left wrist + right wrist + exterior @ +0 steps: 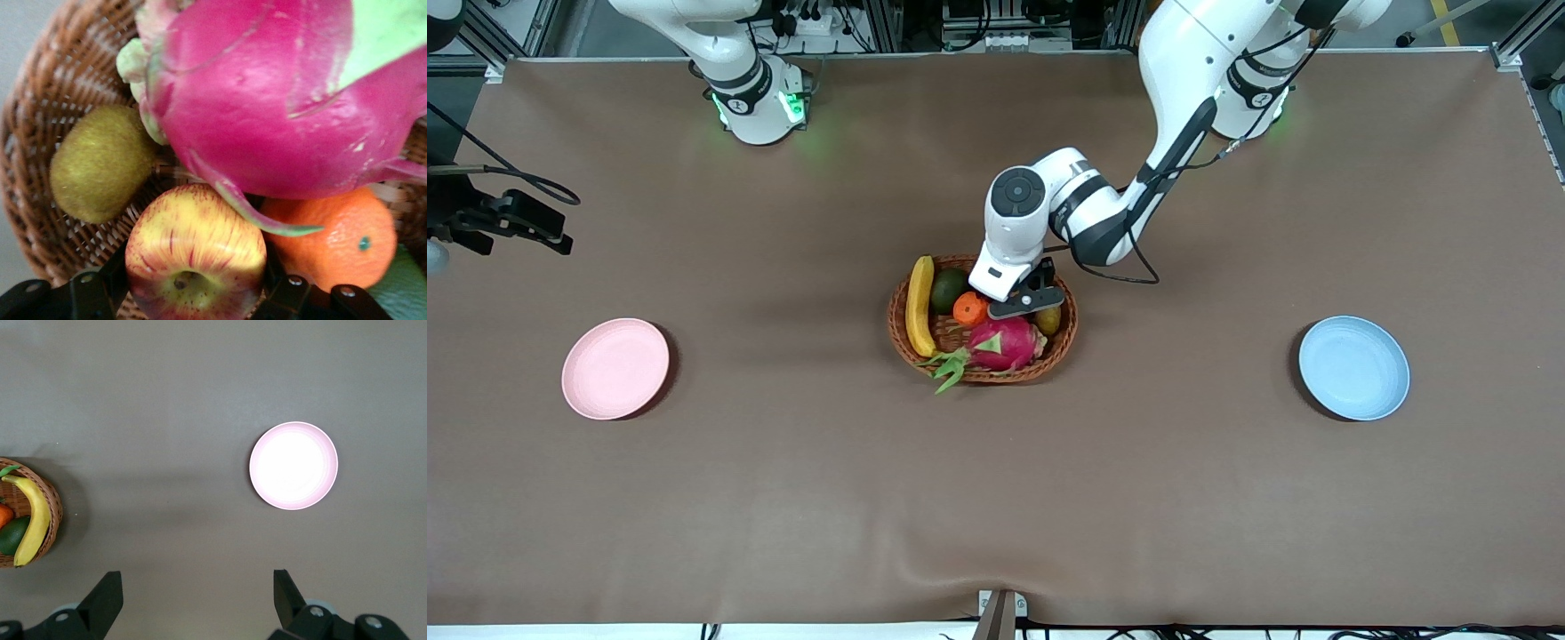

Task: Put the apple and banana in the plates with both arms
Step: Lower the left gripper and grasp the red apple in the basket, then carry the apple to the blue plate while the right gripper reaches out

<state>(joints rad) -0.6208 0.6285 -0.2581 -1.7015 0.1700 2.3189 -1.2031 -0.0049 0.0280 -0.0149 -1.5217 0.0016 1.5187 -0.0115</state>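
Left wrist view shows the small round apple, red streaked with yellow [195, 257], bracketed between the two black fingers [90, 290] of the left gripper [193, 293], which are set close against its sides; whether they are actually pressing on it cannot be told. Just ahead of the gripper a magenta dragon fruit with green leaves [280, 100] is seen, one leaf tip draped over the apple, with a plain orange fruit [333, 243] beside the apple and a fuzzy brown-green kiwi [100, 163] off to the other side, all inside the brown oval wicker basket [60, 73]. From the front view, the left gripper [1024, 302] is found low in the basket [983, 320], and the long curved yellow banana [919, 305] is seen at the rim toward the right arm's end, with a dark green fruit [948, 289] between them. The right gripper [193, 603] is held wide open in the air, waiting, with bare brown table [996, 498] under it and the pale pink round plate [293, 465] ahead of it; the pale blue round plate [1353, 367] lies well apart toward the left arm's end. A lift from here could be spoiled if the overhanging leaf drags on the apple, or if the neighbouring orange is nudged and rolled; a shallow hold near the apple's base could also let it slip.
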